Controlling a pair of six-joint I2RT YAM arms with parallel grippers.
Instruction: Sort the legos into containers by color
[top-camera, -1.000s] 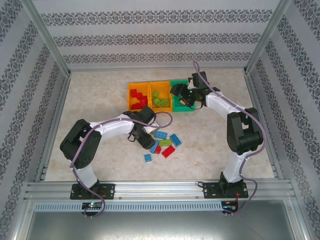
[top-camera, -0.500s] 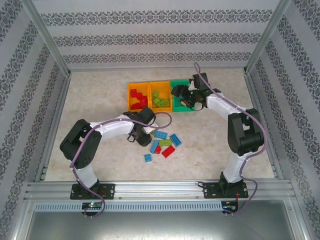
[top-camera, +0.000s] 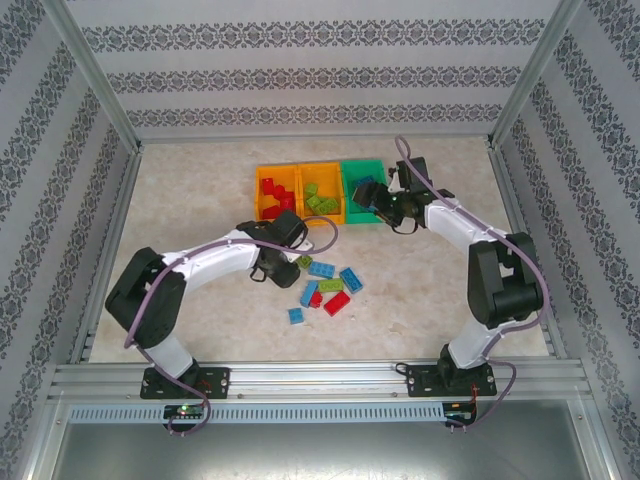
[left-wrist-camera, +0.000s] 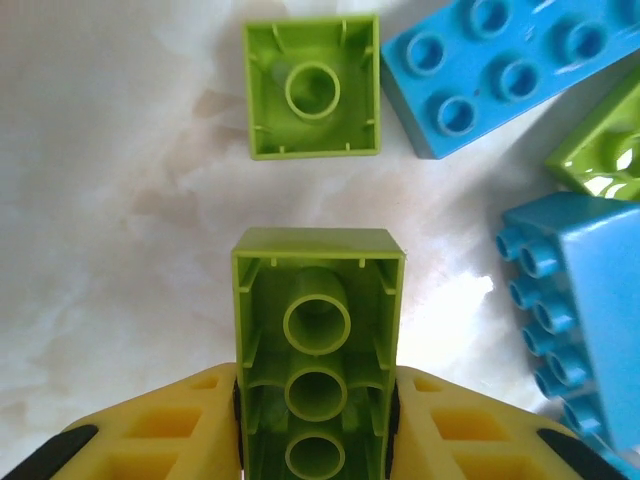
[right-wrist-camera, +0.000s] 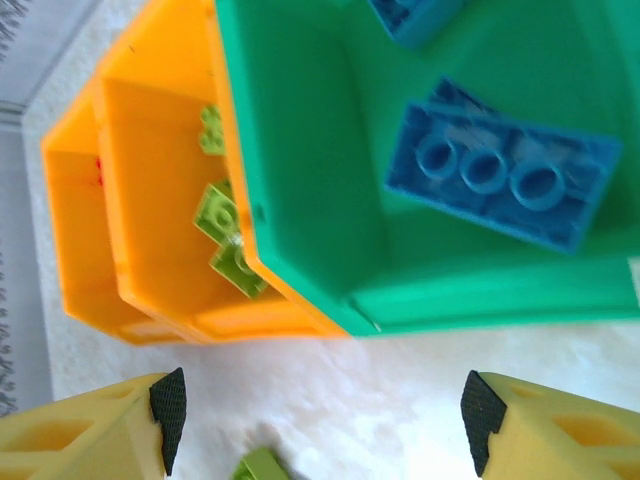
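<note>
"Gripping anything, was the left gripper (left-wrist-camera: 318, 405)?"

"Yes. Its jaws were clenched on a lime green lego (left-wrist-camera: 318, 330), hollow underside facing the wrist camera, over the table (left-wrist-camera: 120, 200). A second lime lego (left-wrist-camera: 314, 88) and loose blue legos (left-wrist-camera: 500, 60) lay near."

"And the right gripper (right-wrist-camera: 320, 425)?"

"Released, fingers (right-wrist-camera: 168, 415) well apart, hanging just beside the green bin (right-wrist-camera: 300, 150), which held a blue lego (right-wrist-camera: 500, 178)."

"The other containers?"

"They stood in a row with it. The middle orange bin (top-camera: 322, 168) held lime pieces and the left orange bin (top-camera: 259, 195) held red ones."
</note>
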